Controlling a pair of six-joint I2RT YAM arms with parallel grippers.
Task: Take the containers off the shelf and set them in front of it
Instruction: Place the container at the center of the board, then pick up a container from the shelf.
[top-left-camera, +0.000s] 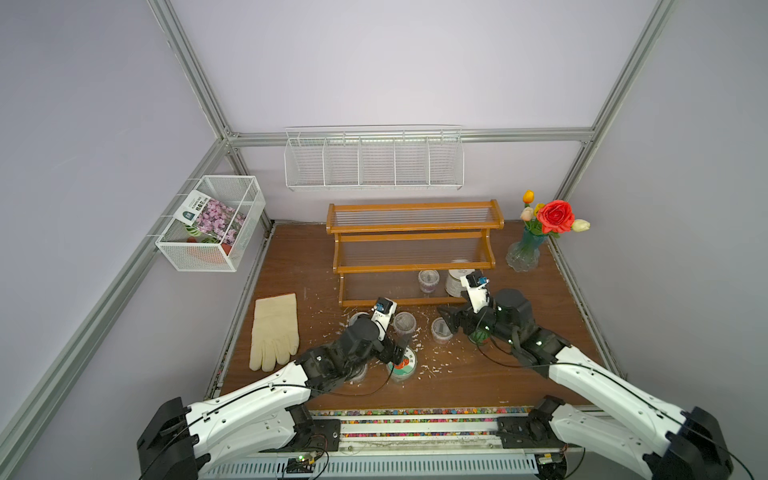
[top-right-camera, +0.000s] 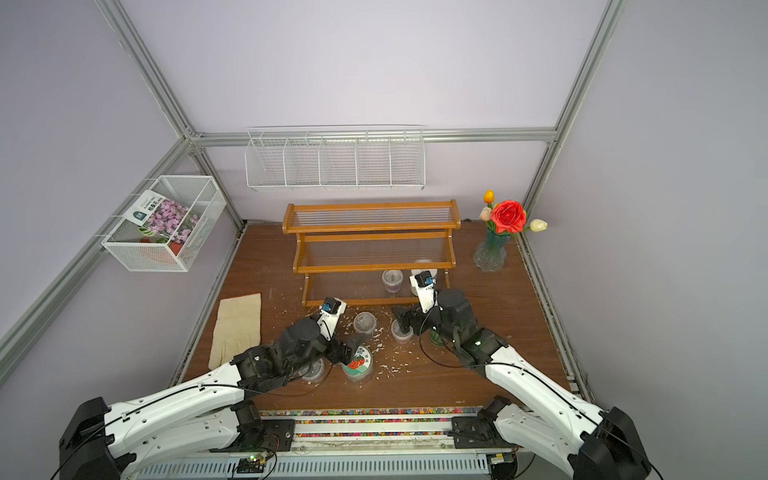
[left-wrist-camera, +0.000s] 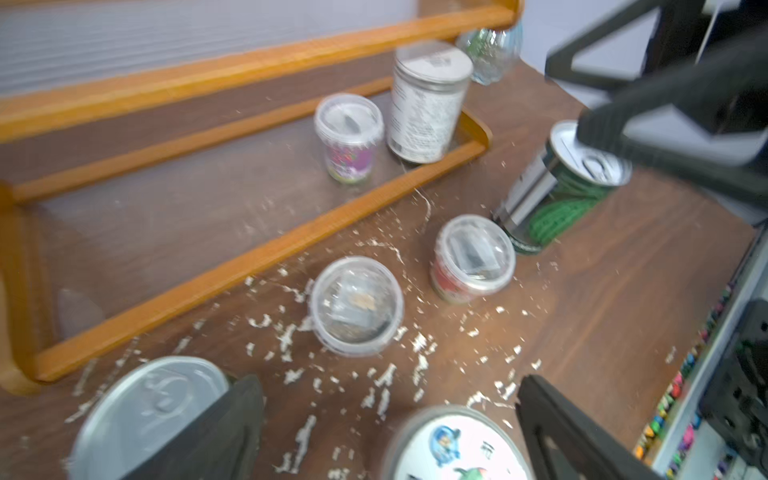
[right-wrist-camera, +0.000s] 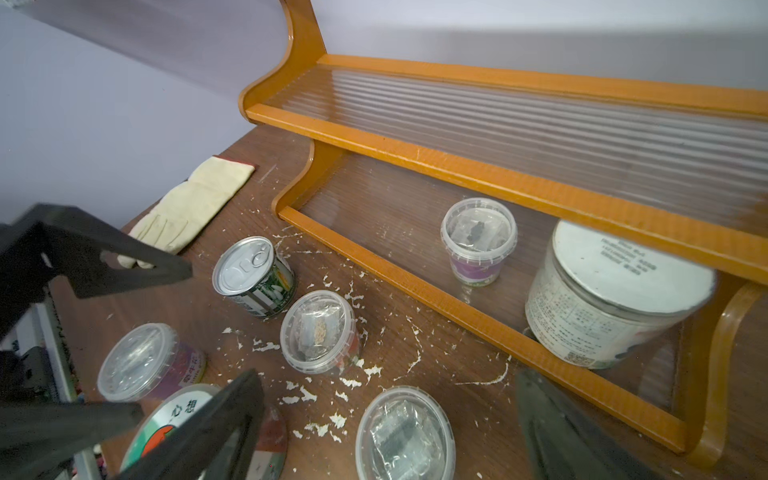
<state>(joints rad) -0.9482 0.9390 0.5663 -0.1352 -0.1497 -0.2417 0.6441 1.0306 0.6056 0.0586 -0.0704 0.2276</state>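
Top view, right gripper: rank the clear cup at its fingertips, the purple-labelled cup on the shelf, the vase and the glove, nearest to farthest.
1. Clear cup, on the table, right at the open right gripper.
2. Purple-labelled cup, behind it on the lowest tier of the shelf.
3. Vase, back right corner.
4. Glove, far left side.

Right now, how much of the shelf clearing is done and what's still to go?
Done: six stand in front of the shelf: a zigzag-green tin, a striped tin, three clear cups, the tomato-lidded tub. In hand: nothing; left tool and right tool are open and empty. Left: the purple-labelled cup and the white tin, both on the shelf's bottom tier.
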